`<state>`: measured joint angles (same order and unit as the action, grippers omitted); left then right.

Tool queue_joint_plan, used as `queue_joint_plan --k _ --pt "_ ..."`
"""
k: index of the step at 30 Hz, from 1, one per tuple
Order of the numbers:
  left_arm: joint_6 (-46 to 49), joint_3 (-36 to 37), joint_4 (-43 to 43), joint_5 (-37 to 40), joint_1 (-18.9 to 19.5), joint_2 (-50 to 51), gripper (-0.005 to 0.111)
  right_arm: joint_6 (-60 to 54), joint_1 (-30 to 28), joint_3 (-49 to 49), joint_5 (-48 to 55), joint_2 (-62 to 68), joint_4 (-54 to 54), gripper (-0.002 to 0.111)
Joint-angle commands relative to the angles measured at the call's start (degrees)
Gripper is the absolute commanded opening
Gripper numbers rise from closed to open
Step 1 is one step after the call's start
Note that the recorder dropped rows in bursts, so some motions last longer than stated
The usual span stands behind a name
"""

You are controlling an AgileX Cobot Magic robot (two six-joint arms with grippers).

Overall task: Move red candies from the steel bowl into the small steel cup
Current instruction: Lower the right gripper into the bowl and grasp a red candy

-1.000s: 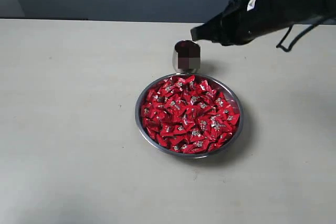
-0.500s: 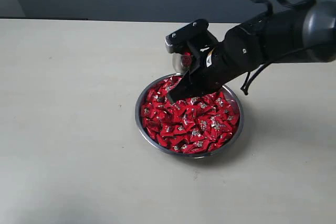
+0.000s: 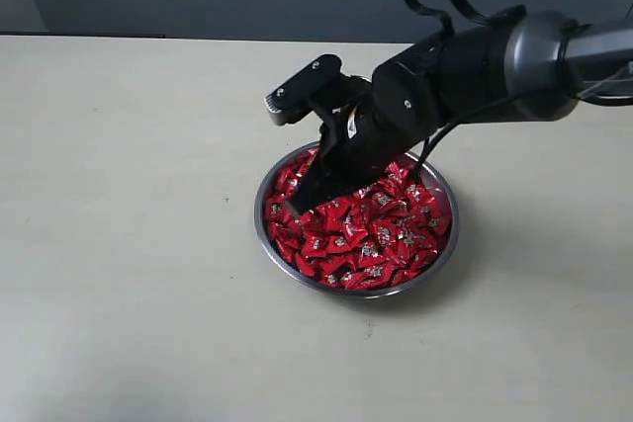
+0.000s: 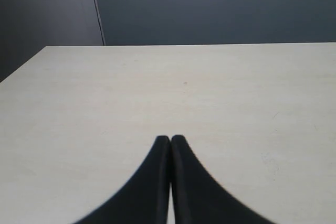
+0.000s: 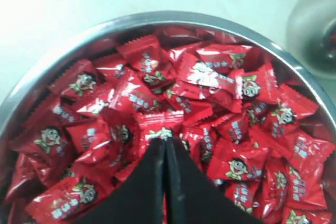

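R gripper (image 3: 297, 209) is above the steel bowl (image 3: 358, 293), tips over the red candies (image 3: 381, 234) on the bowl's left side. Jaws pressed together, nothing seen between them. Step, as judged: reach-in for a pick, no candy held.

Next needs: open jaws, straddle one wrapper, close, lift, carry to the small steel cup (image 5: 314, 24) just beside the bowl rim. Cup not seen in ext view, R arm in front.

L gripper (image 4: 170, 140) closed, empty, over the table (image 4: 157, 87), well apart.

Risk: candies packed tight, may grab two.

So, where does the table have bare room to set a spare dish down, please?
The table is bare left of the steel bowl and across the strip in front of it. Crowded: the bowl brims with red candies, the right arm hangs over it, and the small steel cup stands by its rim.
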<state>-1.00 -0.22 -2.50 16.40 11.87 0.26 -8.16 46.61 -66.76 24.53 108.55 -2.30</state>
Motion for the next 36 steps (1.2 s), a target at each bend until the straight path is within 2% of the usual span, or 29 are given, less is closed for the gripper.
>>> queue_joint_plan --k 1,10,12,17,19,36 --pt "-0.1 0.2 -0.1 -0.1 0.1 -0.3 0.000 -0.8 0.8 -1.4 1.6 1.6 1.1 -0.001" --pt "-0.1 0.2 -0.1 -0.1 0.1 -0.3 0.000 -0.8 0.8 -3.9 5.2 3.2 1.1 -0.001" --pt "-0.1 0.2 -0.1 -0.1 0.1 -0.3 0.000 -0.8 0.8 -5.0 6.3 3.2 1.1 0.005" --pt "-0.1 0.2 -0.1 -0.1 0.1 -0.3 0.000 -0.8 0.8 -6.2 6.9 3.2 1.1 0.032" --pt "-0.1 0.2 -0.1 -0.1 0.1 -0.3 0.000 -0.8 0.8 -6.2 6.9 3.2 0.6 0.037" --pt "-0.1 0.2 -0.1 -0.1 0.1 -0.3 0.000 -0.8 0.8 -11.8 12.2 8.3 -2.4 0.036"
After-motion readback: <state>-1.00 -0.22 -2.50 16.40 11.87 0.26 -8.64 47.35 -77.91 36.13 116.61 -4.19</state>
